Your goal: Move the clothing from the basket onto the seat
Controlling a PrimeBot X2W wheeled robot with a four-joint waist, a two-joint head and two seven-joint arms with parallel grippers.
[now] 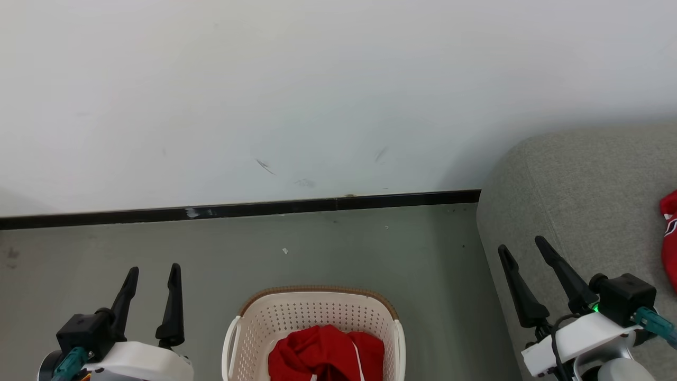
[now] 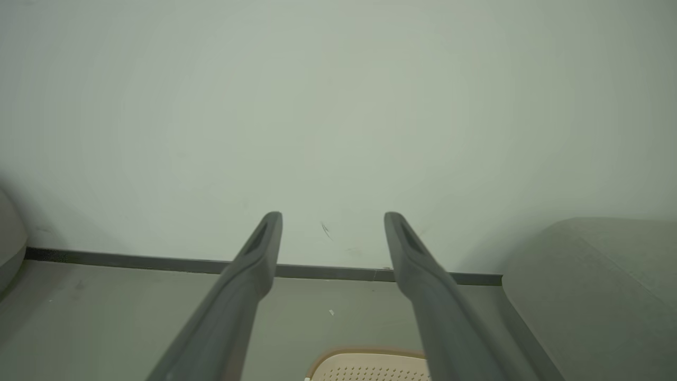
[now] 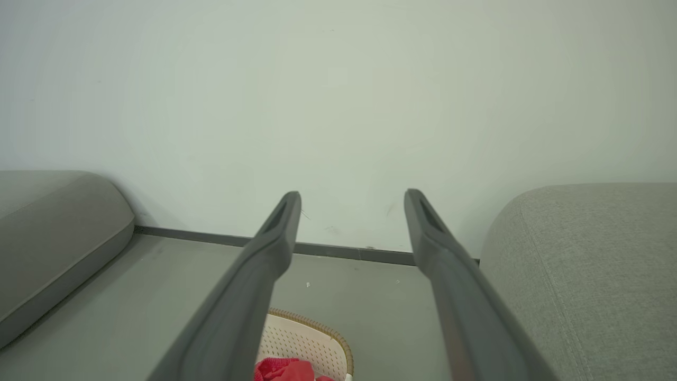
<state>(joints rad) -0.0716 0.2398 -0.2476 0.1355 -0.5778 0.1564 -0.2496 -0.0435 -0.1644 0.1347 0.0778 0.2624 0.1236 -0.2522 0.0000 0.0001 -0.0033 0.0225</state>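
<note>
A cream-white basket [image 1: 248, 317] with a brown rim stands on the floor at the bottom centre, its far rim also in the left wrist view [image 2: 365, 353] and right wrist view [image 3: 322, 330]. Red clothing [image 1: 322, 352] with a white cord lies bunched inside it, a corner visible as red fabric [image 3: 280, 369]. The grey seat [image 1: 571, 190] fills the right side, with another red garment [image 1: 670, 238] lying on it at the frame edge. My left gripper [image 1: 154, 271] hovers open left of the basket. My right gripper [image 1: 522, 244] is open above the seat's left edge.
A white wall [image 1: 317, 95] with a black skirting strip [image 1: 238, 210] runs across behind the grey floor [image 1: 344, 248]. A second grey cushion [image 3: 47, 233] sits at the left in the right wrist view.
</note>
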